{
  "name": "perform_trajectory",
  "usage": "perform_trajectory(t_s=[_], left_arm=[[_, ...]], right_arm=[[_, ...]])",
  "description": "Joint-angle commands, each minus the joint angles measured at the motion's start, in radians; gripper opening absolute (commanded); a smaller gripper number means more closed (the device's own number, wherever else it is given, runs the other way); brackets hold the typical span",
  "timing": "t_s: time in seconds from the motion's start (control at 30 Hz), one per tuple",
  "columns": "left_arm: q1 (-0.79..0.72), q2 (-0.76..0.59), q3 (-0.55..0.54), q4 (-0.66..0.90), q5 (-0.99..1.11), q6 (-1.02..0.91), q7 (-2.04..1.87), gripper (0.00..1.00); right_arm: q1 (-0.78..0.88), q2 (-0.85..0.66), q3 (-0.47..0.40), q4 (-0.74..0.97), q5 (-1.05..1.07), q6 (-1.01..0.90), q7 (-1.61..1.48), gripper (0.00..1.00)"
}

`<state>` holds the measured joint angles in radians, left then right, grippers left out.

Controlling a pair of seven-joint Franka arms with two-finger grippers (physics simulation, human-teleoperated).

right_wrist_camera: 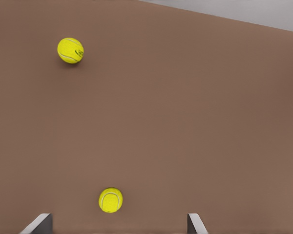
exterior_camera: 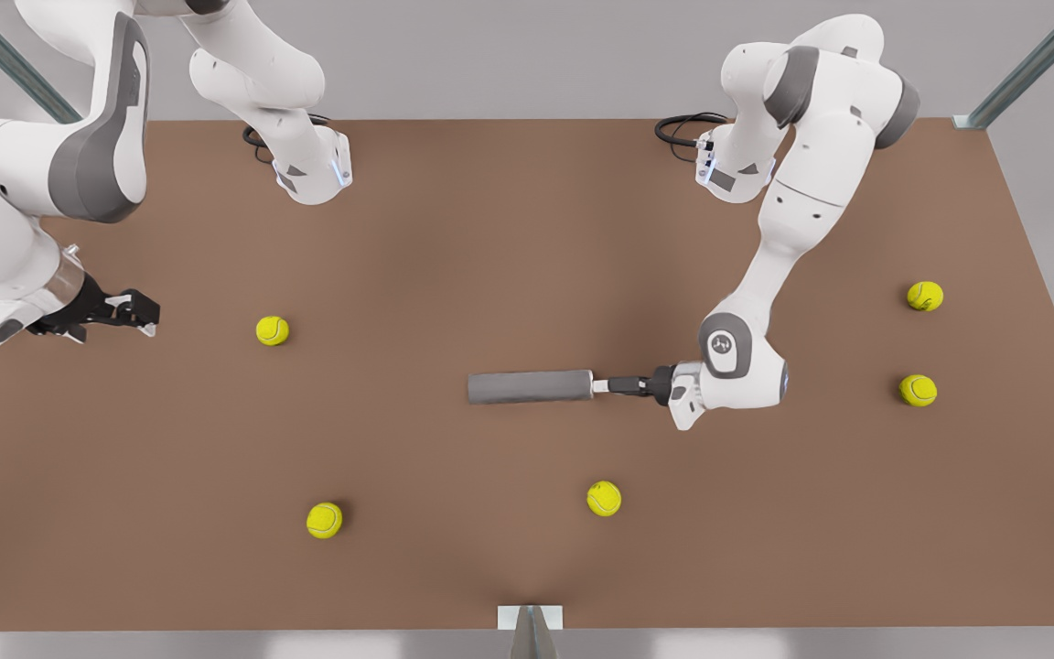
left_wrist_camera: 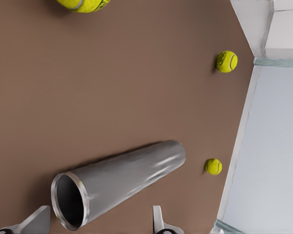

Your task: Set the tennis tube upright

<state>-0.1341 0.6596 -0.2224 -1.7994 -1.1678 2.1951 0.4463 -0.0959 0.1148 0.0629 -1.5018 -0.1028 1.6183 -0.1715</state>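
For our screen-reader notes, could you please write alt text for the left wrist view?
A plain shiny grey cylindrical tennis tube lies on its side on the brown table, its hollow end facing the open left gripper, whose fingers straddle that end. Three yellow tennis balls rest apart on the table beyond it.

Tennis tube [exterior_camera: 529, 387] lies flat mid-worktop [exterior_camera: 509, 229]. Left hand [exterior_camera: 602, 385] sits at the tube's end on the front view's right; right hand [exterior_camera: 145, 311] is well apart, toward the front view's left. Five tennis balls [exterior_camera: 272, 330] lie scattered around the tube, none touching it.
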Motion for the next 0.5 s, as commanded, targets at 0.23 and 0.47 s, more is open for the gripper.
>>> perform_trajectory(t_s=[0.23, 0.47], left_arm=[[-0.009, 0.003, -0.020, -0.005, -0.050, 0.008, 0.000, 0.99], [-0.032, 0.040, -0.022, -0.003, -0.053, 0.060, 0.038, 0.99]], right_arm=[[0.001, 0.000, 0.000, 0.000, 0.000, 0.003, 0.000, 1.00], [0.002, 0.000, 0.000, 0.000, 0.000, 0.005, 0.000, 1.00]])
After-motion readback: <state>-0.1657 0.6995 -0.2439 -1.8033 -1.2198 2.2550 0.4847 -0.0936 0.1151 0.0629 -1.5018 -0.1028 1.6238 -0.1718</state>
